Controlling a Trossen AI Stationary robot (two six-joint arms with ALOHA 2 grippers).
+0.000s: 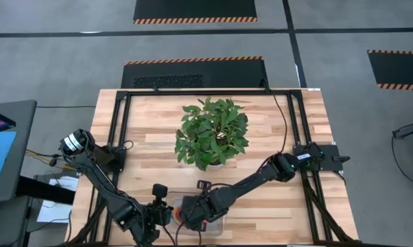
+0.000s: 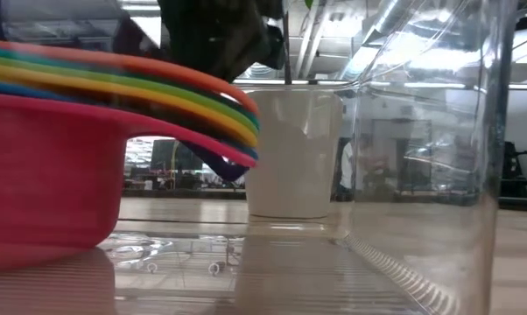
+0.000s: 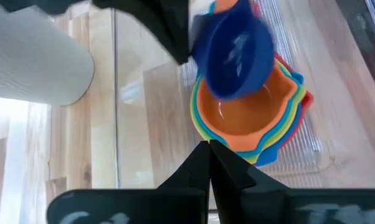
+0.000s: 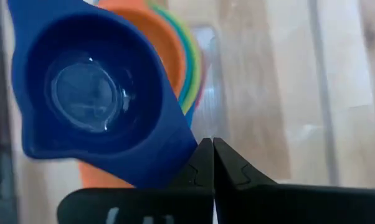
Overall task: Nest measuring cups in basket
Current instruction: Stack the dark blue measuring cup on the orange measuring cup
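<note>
The clear basket (image 1: 219, 221) sits at the table's near edge, its wall (image 2: 421, 131) close in the low view. Inside it stands a nested stack of measuring cups (image 3: 250, 124), red at the bottom (image 2: 45, 175) and orange on top. My right gripper (image 4: 212, 148) is shut on the dark blue cup (image 4: 94, 93), which hangs just above the orange cup (image 3: 237, 121). My left gripper (image 3: 209, 149) is shut and hovers beside the stack on the basket's left side (image 1: 160, 211). My right gripper pinches the dark blue cup between its two fingers at the handle end (image 4: 178, 155), beside the bowl. The cup is lifted clear over the stack, its open mouth facing the wrist camera (image 3: 231, 53).
A leafy potted plant (image 1: 212, 134) in a white pot (image 2: 290, 149) stands at the table's middle, just behind the basket. Black frame rails (image 1: 121, 130) run along both table sides. The two arms crowd together at the near edge.
</note>
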